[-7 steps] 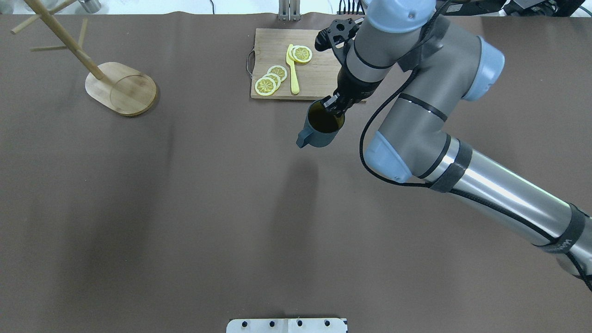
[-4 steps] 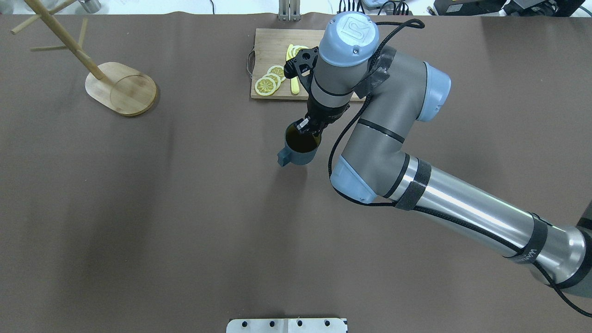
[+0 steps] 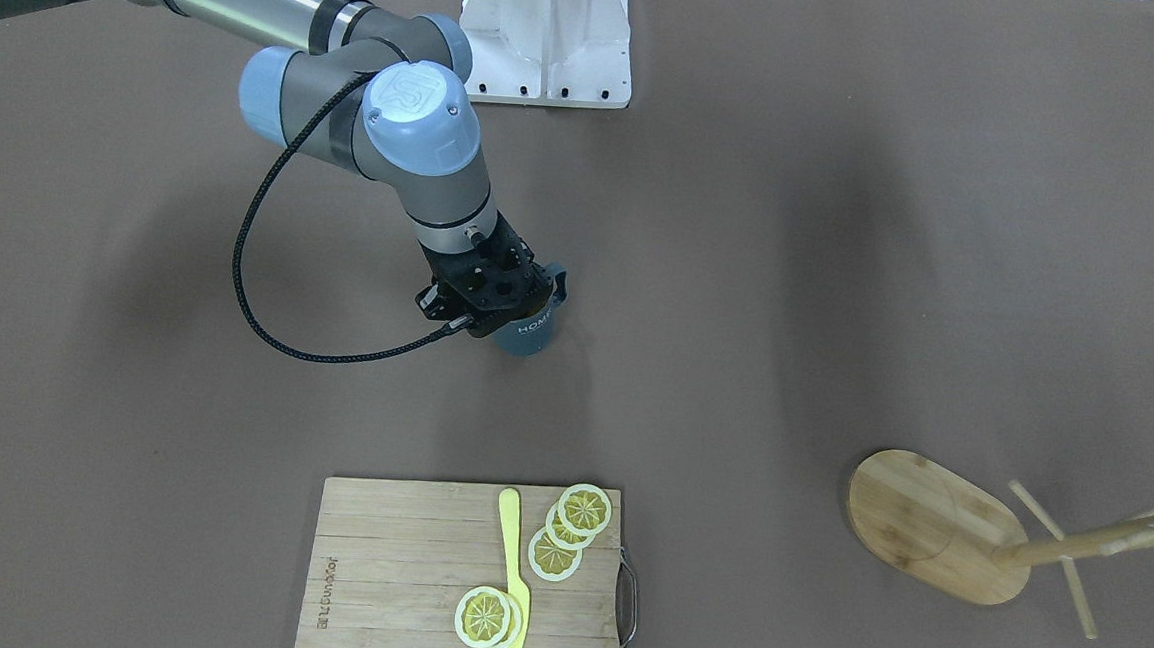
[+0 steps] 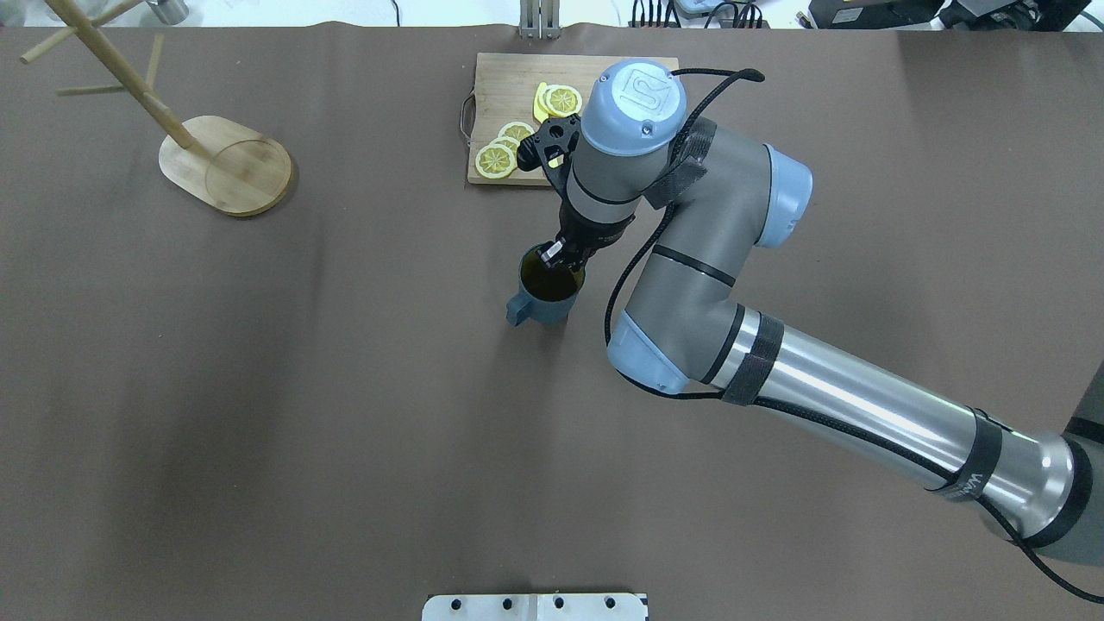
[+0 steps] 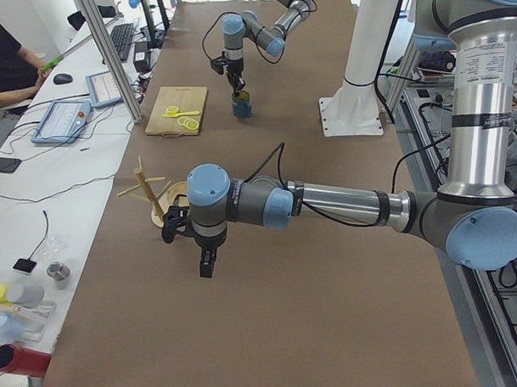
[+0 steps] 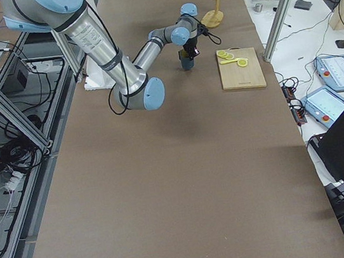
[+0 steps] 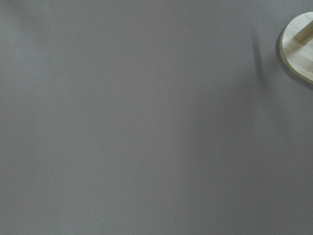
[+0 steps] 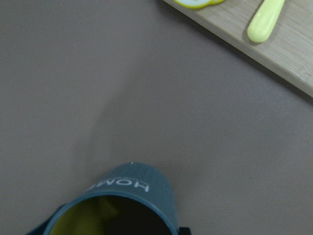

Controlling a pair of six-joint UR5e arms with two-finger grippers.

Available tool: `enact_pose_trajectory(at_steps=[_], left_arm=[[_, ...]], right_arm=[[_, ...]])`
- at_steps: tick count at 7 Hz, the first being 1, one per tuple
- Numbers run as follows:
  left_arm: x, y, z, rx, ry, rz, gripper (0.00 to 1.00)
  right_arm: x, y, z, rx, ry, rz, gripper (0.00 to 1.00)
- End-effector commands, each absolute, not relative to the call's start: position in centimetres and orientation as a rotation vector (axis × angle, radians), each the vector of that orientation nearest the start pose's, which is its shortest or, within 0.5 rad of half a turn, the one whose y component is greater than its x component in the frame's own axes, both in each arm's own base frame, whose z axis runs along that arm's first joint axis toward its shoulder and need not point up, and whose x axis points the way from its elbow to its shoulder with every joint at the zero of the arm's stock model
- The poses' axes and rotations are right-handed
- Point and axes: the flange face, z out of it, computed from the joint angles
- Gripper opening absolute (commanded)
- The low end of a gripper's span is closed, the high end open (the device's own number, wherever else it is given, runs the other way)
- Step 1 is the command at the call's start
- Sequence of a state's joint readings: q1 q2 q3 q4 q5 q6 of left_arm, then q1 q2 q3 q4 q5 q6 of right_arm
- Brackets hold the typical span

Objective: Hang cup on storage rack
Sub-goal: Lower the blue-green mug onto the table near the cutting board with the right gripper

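The dark teal cup (image 4: 543, 297) stands upright in mid-table with its handle toward the robot's left and its yellowish inside showing. My right gripper (image 4: 557, 258) is shut on the cup's far rim, one finger inside it. The front view shows the cup (image 3: 528, 334) under the gripper (image 3: 498, 304), and the right wrist view shows its lettered side (image 8: 128, 193). I cannot tell if the cup touches the table. The storage rack (image 4: 226, 164) stands at the far left, away from the cup. My left gripper (image 5: 207, 265) hangs above the table near the rack (image 5: 153, 194); I cannot tell if it is open or shut.
A bamboo cutting board (image 4: 509, 86) with lemon slices (image 4: 496, 159) and a yellow knife lies just beyond the cup. The rack's base edge shows in the left wrist view (image 7: 299, 49). A white mount plate (image 3: 547, 32) sits at the robot's side.
My right arm has carried the cup away from the cutting board, toward the robot and to the left. The rack has not moved.
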State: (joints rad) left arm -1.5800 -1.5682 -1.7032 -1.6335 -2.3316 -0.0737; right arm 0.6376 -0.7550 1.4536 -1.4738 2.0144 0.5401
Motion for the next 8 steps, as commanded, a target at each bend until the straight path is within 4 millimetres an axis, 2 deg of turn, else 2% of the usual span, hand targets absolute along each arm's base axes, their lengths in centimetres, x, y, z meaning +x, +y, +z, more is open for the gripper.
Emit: enact_pose_trajectory(at_steps=[1, 2, 3, 5, 6, 7, 8], left_arm=[[-6.9, -49.9, 59.0, 0.156, 0.764, -0.006, 0.99], [-6.9, -49.9, 58.9, 0.157, 0.764, -0.007, 0.99], [-6.9, -49.9, 58.8, 0.157, 0.764, -0.007, 0.99], [-6.9, -50.1, 57.1, 0.188, 0.766, -0.001, 0.99], [-6.7, -50.5, 54.0, 0.211, 0.791, -0.052, 0.99], [-6.0, -50.0, 49.1, 0.253, 0.858, -0.064, 0.99], [-5.6, -48.9, 45.2, 0.311, 0.908, -0.019, 0.99]], right_arm=[[-54.9, -51.5, 19.7, 0.294, -0.845, -0.545, 0.06], [-55.0, -51.5, 19.4, 0.285, -0.853, -0.515, 0.61], [-55.0, -51.5, 18.1, 0.276, -0.869, -0.472, 0.98], [-54.5, -51.1, 13.6, 0.289, -0.925, -0.415, 1.0], [-53.8, -51.1, 13.1, 0.301, -0.936, -0.415, 1.0], [-51.6, -51.7, 13.3, 0.304, -0.948, -0.398, 1.0], [-48.0, -52.5, 16.0, 0.262, -0.97, -0.38, 1.0]])
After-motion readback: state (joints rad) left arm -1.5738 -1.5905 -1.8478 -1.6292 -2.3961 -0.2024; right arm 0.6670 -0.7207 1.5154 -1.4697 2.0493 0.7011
